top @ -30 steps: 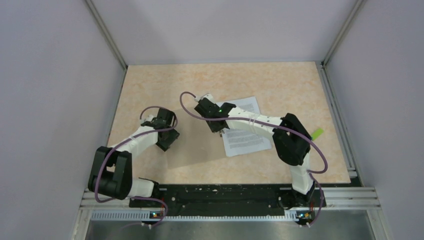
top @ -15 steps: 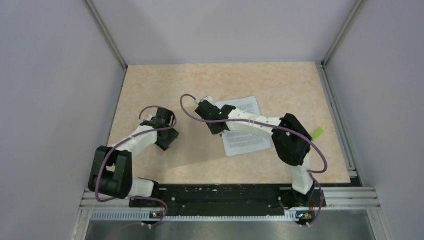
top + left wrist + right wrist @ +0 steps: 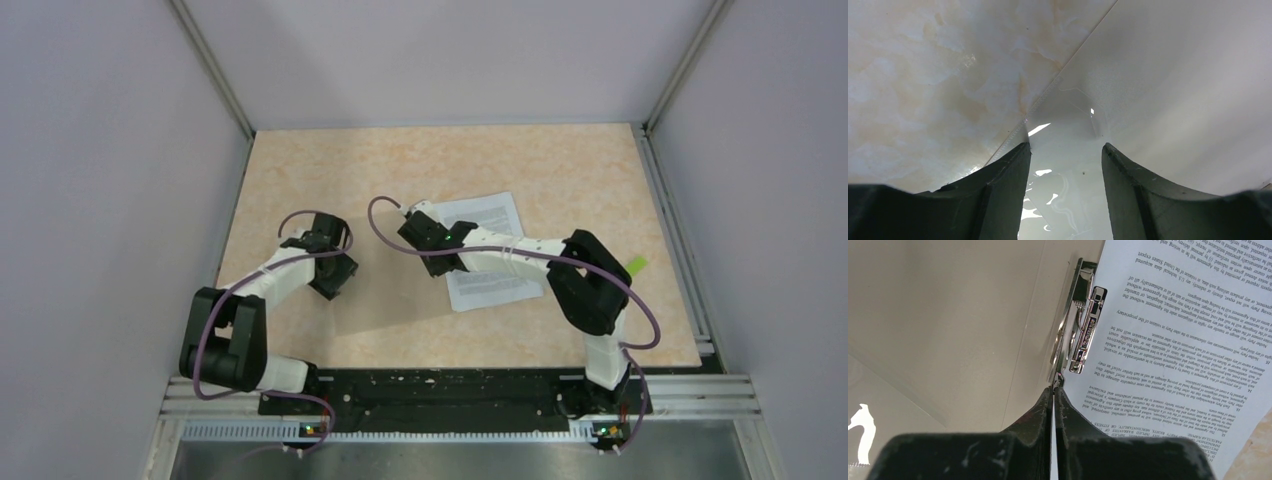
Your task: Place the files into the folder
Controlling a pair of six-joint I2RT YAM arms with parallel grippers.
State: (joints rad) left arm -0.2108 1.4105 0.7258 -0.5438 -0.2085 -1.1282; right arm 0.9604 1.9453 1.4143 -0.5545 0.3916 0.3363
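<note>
while left pincer (image 3: pixel 1065 146) spreads over smooth folder (image 3: pixel 1173 75), right pincer (image 3: pixel 1053 389) presses together beside printed files (image 3: pixel 1168 330).

From my station the tabletop (image 3: pixel 560 165) reads beige with peach marbling, and the folder (image 3: pixel 395 295) is plain greyish-beige, at nine o'clock from the files (image 3: pixel 490 290), which are white with lines of black print. The clip (image 3: pixel 1083 325) is silver, the small block (image 3: pixel 634 266) at three o'clock is bright green, and the arms (image 3: pixel 500 258) are white and black with purple cables (image 3: pixel 370 216).
</note>
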